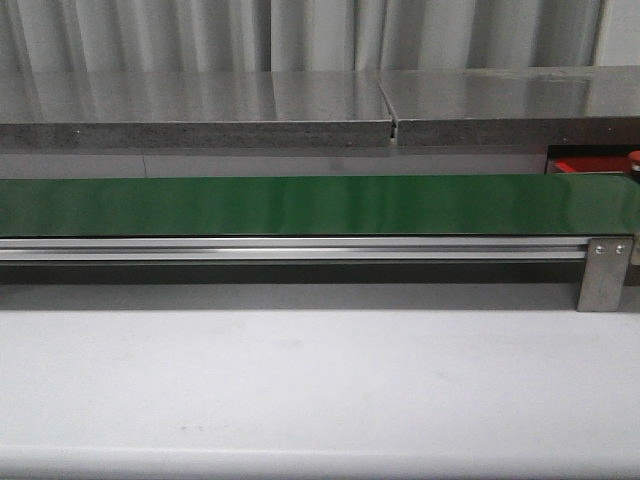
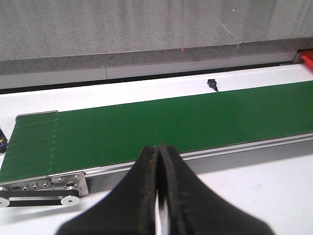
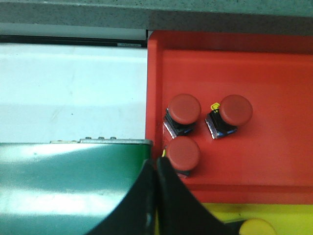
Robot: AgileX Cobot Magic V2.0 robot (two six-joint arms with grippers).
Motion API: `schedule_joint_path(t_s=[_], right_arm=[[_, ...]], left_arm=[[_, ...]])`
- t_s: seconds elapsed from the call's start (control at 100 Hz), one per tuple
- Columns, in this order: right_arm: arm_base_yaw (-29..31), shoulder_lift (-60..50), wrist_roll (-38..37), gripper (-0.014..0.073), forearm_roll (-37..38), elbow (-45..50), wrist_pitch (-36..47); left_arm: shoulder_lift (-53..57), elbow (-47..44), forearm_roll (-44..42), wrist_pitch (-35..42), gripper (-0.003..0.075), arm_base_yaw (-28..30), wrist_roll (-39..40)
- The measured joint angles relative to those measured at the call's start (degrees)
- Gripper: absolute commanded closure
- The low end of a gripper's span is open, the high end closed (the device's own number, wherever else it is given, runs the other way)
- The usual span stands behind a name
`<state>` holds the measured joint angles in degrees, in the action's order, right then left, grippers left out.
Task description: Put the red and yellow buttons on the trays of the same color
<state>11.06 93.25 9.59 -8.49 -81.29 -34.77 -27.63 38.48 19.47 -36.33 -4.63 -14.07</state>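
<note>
The red tray (image 3: pixel 274 161) fills much of the right wrist view and holds three red buttons (image 3: pixel 185 108) (image 3: pixel 236 109) (image 3: pixel 183 152), each a round cap on a dark base. A yellow tray (image 3: pixel 288 218) adjoins it, with part of a yellow button (image 3: pixel 255 229) showing at the frame edge. My right gripper (image 3: pixel 156 164) is shut and empty, hovering by the belt's end next to the nearest red button. My left gripper (image 2: pixel 157 147) is shut and empty over the table in front of the belt. Only a corner of the red tray (image 1: pixel 575 167) shows in the front view, where neither gripper appears.
The long green belt (image 1: pixel 300 205) runs across the table on a metal frame, with a bracket (image 1: pixel 605 275) at its right end. Its roller end (image 2: pixel 44 188) shows in the left wrist view. A small black piece (image 2: pixel 212 84) lies behind the belt. A grey stone ledge (image 1: pixel 200 110) stands behind.
</note>
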Motion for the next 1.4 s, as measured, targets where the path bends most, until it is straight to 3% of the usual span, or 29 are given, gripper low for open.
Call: schedule_joint_path(t_s=[0.45,1.15,1.4], right_arm=[[-0.3,-24.9,-4.5,0.0711,1.4,18.4,2.1],[-0.3,-57.5,-3.5,0.0711,1.8,33.4,-5.6],[-0.3,-64.3,-3.5,0.0711,1.8,38.6,-5.7]], left_arm=[[0.0,0.0,0.0,0.0,0.0741,0.0,0.0],[0.0,0.0,0.0,0.0,0.0741,0.0,0.0],[0.0,0.0,0.0,0.0,0.0741,0.0,0.0]])
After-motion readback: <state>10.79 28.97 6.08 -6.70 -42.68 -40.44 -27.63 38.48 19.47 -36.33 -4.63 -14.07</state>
